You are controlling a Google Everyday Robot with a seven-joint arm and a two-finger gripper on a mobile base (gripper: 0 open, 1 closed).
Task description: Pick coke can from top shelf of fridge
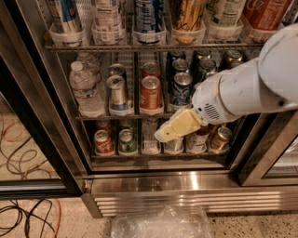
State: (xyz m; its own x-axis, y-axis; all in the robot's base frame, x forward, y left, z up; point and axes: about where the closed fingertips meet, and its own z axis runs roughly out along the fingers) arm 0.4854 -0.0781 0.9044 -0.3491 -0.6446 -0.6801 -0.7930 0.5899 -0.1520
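Fridge (186,183): a stainless-steel drinks cooler with black door frames and a ribbed steel base. It takes up most of the view, and three wire racks of drinks are visible.

Arm (251,88): a thick white arm enters from the right edge and slopes down to the left across the front of the middle rack.

Top shelf (153,47): the highest rack in view. A row of tall cans and bottles stands on it, each in a translucent plastic cup.

Plastic bag (160,223): clear and crumpled, lying on the speckled floor just below the steel base.

Cables (23,214): orange and black, loose on the floor at lower left.

Water bottle (84,90): upright at the left end of the middle rack.

Coke can (265,13): red with white script, upright in the cup at the far right of the top shelf. Its upper part is cut off by the frame edge.

Gripper (160,135): cream-coloured and pointing down and left. It hangs in front of the lowest rack near its middle lanes, well below and to the left of the coke can and apart from it. The fingers are wide open and hold nothing.

Red can (150,93): smaller, at the front of the middle rack, just above the gripper.
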